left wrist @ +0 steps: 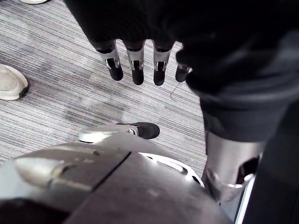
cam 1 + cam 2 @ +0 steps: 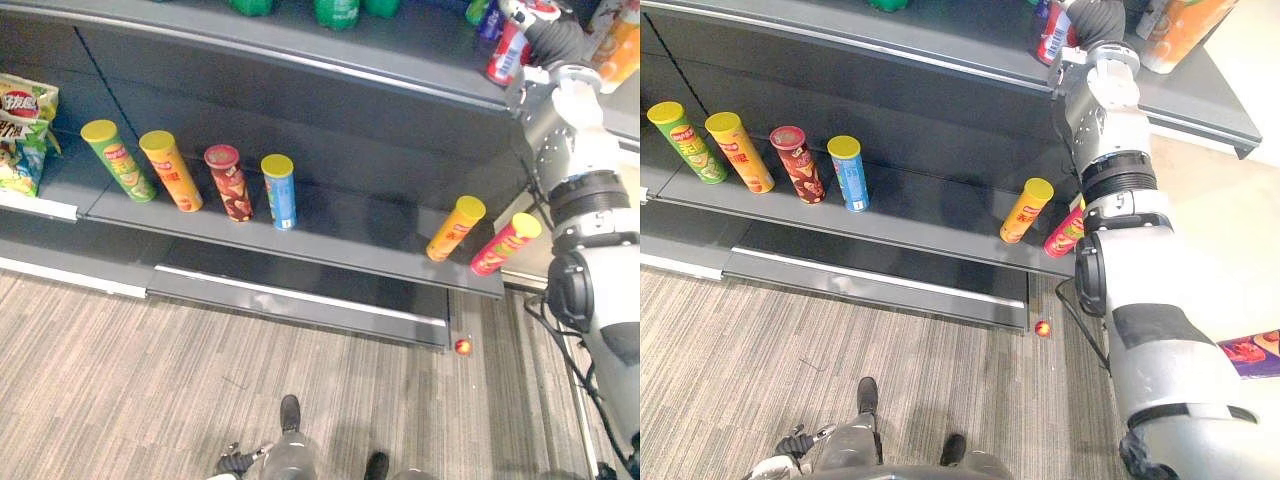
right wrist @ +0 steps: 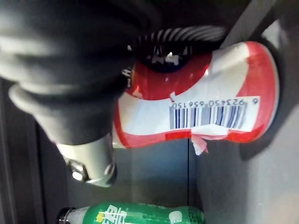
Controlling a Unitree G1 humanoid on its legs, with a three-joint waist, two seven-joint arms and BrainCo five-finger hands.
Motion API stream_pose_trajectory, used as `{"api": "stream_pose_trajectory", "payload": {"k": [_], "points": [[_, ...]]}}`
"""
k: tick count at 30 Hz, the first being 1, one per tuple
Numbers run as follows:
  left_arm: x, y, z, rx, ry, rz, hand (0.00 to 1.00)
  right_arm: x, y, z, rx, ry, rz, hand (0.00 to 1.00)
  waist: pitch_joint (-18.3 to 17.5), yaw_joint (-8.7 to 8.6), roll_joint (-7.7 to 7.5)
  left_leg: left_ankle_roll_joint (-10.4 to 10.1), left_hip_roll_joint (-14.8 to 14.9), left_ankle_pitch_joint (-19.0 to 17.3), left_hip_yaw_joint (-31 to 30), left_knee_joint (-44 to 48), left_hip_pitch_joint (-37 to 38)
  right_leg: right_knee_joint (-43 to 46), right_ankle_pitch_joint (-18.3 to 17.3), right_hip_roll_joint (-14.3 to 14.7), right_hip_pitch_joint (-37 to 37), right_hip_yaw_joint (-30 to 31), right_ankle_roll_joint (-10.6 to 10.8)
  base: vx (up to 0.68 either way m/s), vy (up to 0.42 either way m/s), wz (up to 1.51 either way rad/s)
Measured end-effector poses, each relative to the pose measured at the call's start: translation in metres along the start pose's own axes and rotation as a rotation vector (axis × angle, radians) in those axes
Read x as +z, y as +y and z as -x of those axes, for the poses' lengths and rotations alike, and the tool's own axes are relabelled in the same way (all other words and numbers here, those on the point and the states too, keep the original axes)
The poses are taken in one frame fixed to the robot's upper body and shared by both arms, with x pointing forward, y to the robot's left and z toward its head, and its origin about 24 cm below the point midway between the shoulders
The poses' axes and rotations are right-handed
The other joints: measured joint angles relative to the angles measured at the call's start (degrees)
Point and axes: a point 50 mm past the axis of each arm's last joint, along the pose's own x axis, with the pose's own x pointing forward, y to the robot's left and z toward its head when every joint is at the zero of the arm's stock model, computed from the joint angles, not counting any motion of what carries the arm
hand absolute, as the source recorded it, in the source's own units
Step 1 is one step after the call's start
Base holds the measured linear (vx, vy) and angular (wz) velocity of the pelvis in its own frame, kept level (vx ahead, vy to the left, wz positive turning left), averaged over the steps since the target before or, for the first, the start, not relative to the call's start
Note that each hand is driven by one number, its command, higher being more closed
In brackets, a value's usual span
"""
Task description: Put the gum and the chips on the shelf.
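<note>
My right hand [image 2: 548, 36] is raised to the upper shelf [image 2: 400, 62] at the far right, shut on a red and white gum bottle [image 2: 506, 52]. The right wrist view shows that gum bottle [image 3: 196, 107] upright in my grip beside a dark wall, with my thumb [image 3: 88, 161] along it. Several chip cans stand on the middle shelf [image 2: 370, 235]: green [image 2: 118, 160], orange [image 2: 171, 171], dark red [image 2: 230, 183] and blue [image 2: 279, 192]. A yellow-orange can [image 2: 455, 228] and a red can [image 2: 506, 244] stand at that shelf's right end. My left hand [image 1: 136, 63] hangs over the carpet with straight fingers, holding nothing.
Chip bags [image 2: 22, 130] fill the shelf at far left. Green bottles [image 2: 338, 12] stand on the upper shelf, one green bottle [image 3: 140, 215] close to the gum. Orange packs [image 2: 620, 50] sit at top right. A small red ball [image 2: 462, 347] lies on the carpet. A person's shoe [image 1: 11, 83] is nearby.
</note>
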Motion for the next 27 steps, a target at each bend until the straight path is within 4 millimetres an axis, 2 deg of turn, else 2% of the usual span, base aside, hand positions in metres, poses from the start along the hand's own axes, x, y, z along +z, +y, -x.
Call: {"api": "stream_pose_trajectory", "payload": {"k": [10, 20, 21, 25, 27], "points": [[0.003, 0.004, -0.001, 0.008, -0.007, -0.005, 0.0, 0.0, 0.001, 0.002, 0.009, -0.025, 0.007, 1.0, 0.52, -0.04, -1.0, -0.06, -0.06, -0.04, -0.06, 0.0, 0.0, 0.08, -0.04, 0.0, -0.02, -0.02, -0.04, 0.0, 0.0, 0.0], [0.003, 0.004, -0.001, 0.009, -0.007, -0.005, 0.0, -0.001, 0.0, 0.002, 0.01, -0.026, 0.009, 1.0, 0.53, 0.0, -1.01, -0.1, -0.07, -0.08, -0.29, 0.0, -0.01, 0.27, -0.12, -0.01, -0.02, -0.24, -0.11, 0.0, 0.0, 0.0], [0.003, 0.004, -0.001, 0.009, -0.007, -0.005, 0.0, -0.002, 0.0, 0.003, 0.01, -0.027, 0.009, 0.0, 0.53, 0.01, -1.02, -0.11, -0.07, -0.08, -0.32, 0.0, -0.02, 0.28, -0.12, -0.01, -0.02, -0.27, -0.11, 0.0, 0.0, 0.0], [0.003, 0.004, -0.001, 0.009, -0.007, -0.005, 0.0, -0.013, 0.002, 0.005, 0.027, 0.008, 0.031, 0.0, 0.54, 0.0, -1.04, -0.1, -0.07, -0.08, -0.32, 0.0, -0.06, 0.33, -0.12, -0.01, -0.09, -0.28, -0.11, 0.0, 0.0, 0.0], [0.003, 0.004, -0.001, 0.009, -0.007, -0.004, 0.0, -0.012, 0.003, 0.005, 0.033, -0.001, 0.027, 0.0, 0.54, -0.01, -1.12, -0.1, -0.06, -0.08, -0.33, 0.0, -0.07, 0.33, -0.13, -0.01, -0.08, -0.31, -0.11, 0.0, 0.0, 0.0]]}}
